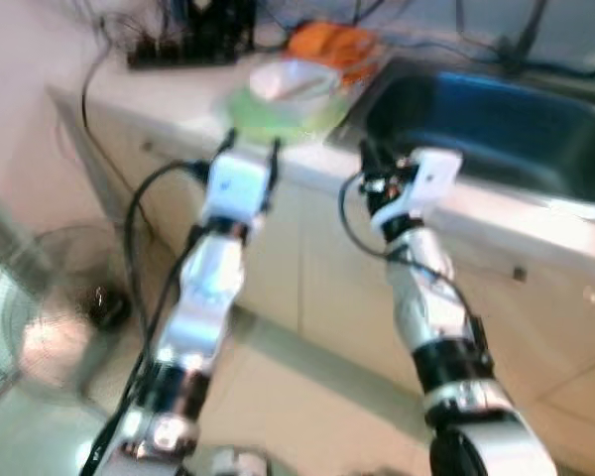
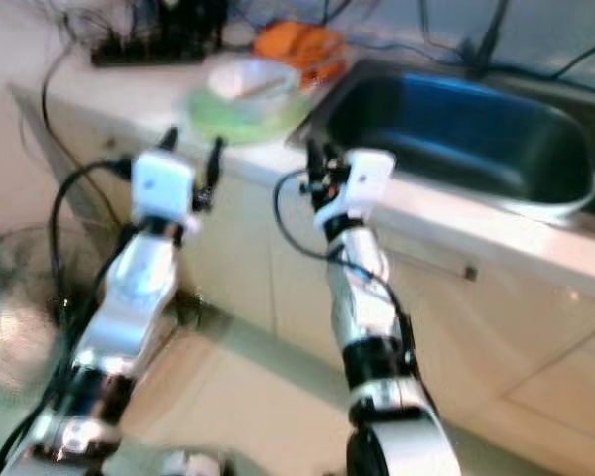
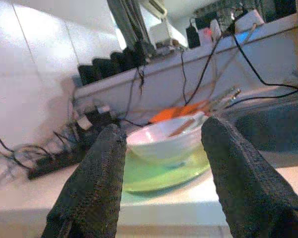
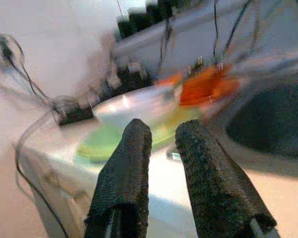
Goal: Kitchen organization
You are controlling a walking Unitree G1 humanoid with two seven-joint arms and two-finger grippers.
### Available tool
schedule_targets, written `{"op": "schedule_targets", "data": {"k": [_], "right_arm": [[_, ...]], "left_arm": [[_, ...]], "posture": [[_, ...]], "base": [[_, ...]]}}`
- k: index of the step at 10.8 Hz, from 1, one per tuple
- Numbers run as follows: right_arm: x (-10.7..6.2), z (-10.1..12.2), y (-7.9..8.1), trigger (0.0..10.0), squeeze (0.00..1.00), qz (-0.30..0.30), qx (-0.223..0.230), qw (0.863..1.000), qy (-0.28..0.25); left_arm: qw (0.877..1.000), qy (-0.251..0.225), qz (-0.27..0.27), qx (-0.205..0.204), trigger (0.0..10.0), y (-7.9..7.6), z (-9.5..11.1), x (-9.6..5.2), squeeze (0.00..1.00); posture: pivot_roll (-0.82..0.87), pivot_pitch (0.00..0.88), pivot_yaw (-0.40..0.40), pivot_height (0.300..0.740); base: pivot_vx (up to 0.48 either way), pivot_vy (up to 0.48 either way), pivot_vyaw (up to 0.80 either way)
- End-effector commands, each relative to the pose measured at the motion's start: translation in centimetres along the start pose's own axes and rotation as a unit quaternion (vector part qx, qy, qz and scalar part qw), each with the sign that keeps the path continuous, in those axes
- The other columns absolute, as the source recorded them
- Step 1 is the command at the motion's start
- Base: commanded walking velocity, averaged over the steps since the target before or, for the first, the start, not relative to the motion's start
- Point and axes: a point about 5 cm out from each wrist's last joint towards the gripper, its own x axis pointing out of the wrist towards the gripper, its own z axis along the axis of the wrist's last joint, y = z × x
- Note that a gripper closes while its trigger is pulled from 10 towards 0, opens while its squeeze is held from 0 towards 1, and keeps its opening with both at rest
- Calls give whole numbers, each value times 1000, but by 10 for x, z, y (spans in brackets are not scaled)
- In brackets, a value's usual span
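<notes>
Bench [image 1: 178, 104] with cabinet fronts below, carrying all items; the steel sink [image 1: 496, 124] is the reference landmark. Green plate [image 1: 278, 111], just left of the sink on the bench. White bowl [image 1: 293, 77] rests on the plate, with orange items [image 1: 332, 45] behind it, beside the sink's far corner. Power strip [image 1: 183, 52] with cables lies well left of the sink, at the wall. Left gripper [image 1: 250, 149], fingers [image 3: 97, 183] wide apart and empty, faces the plate's near edge. Right gripper [image 1: 375, 167], fingers [image 4: 126, 168] narrow with a slim gap, empty, hovers at the sink's front-left corner. Suggested approach: advance the left gripper level, straddle the bowl rim, and close gently to avoid tipping.
</notes>
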Motion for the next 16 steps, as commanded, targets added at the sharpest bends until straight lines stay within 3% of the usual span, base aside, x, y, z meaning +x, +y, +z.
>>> {"op": "schedule_targets", "data": {"k": [1,16], "right_arm": [[2,3,-2,10000,0,-5,0,1000,-2],[3,3,1,10000,0,1,5,1000,-7]], "left_arm": [[1000,-2,4,3,10000,1,2,2,0],[1000,-13,8,14,10000,1,6,1,0]], "posture": [[95,104,11,740],[100,105,8,740]], "base": [[356,0,-800],[356,0,-29]]}}
